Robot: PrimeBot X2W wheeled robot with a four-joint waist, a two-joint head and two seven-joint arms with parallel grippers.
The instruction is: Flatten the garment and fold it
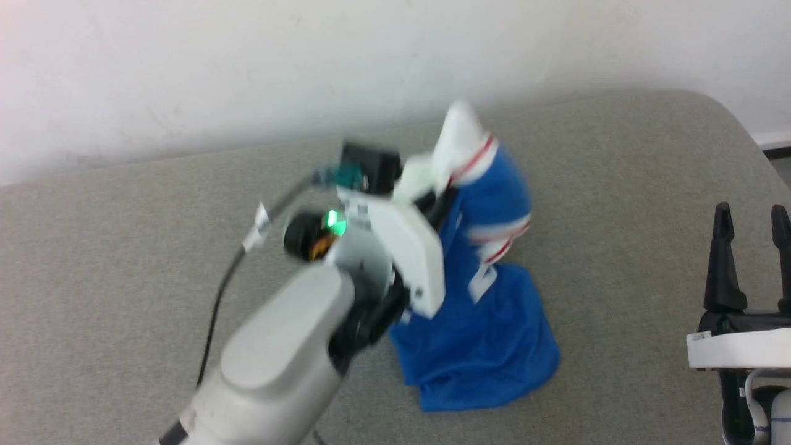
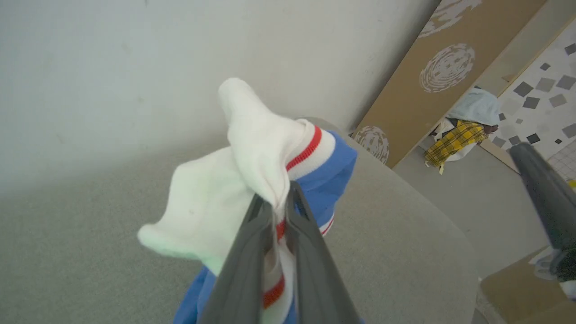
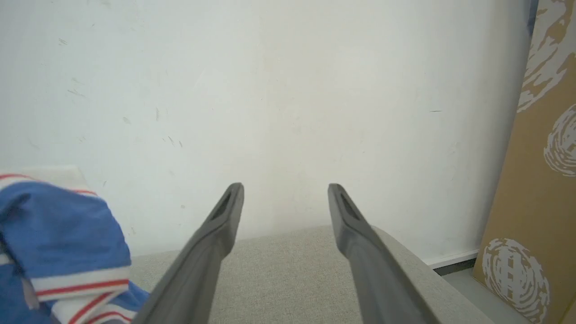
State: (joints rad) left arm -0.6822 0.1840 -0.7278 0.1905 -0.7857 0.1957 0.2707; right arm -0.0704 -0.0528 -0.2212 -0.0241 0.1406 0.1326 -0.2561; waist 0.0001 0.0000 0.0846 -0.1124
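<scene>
Two dark fingers [image 2: 243, 270] of the left hand [image 2: 279, 198] are clenched on the garment [image 1: 488, 334], pinching it at a white sleeve edged with a red and white striped band. The shirt hangs from that pinch with its long axis upright. The white sleeve points up and toward the far wall [image 1: 185, 62], and the royal-blue body drops down to a crumpled heap on the tabletop [image 1: 123, 278], a little right of centre. The cloth looks soft and knitted, the trim ribbed. The folds hide any print on the chest.

The right hand [image 1: 751, 213] sits at the near right, well apart from the shirt. Its long tapered fingers are spread wide with nothing between them, and they point at the far wall.

The tabletop is covered in grey woven fabric and has a rounded far right corner. A black cable [image 1: 216, 303] along the left arm carries a small white tag [image 1: 259, 225], too blurred to read. To the right, a brown cardboard sheet [image 2: 427, 90] with white swirl prints leans against the wall, and a heap of clothes [image 2: 454, 139], one piece yellow plaid, lies on the floor beside it.
</scene>
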